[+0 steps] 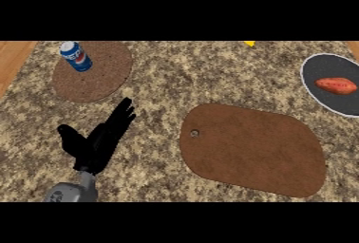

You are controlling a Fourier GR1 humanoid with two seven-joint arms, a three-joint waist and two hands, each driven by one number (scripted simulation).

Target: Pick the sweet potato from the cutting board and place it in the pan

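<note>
The orange-red sweet potato lies inside the dark pan with a pale rim at the right edge of the head view. A brown cutting board with a small hole near its left end lies in the middle of the counter, with nothing on it. My left hand is at the lower left, open, fingers straight and pointing up-right, thumb out to the left, holding nothing. It is well left of the board. My right hand does not show.
A blue soda can stands upright on a round brown mat at the upper left. A small yellow thing peeks in at the top edge. Wooden strips border the speckled counter at the top corners.
</note>
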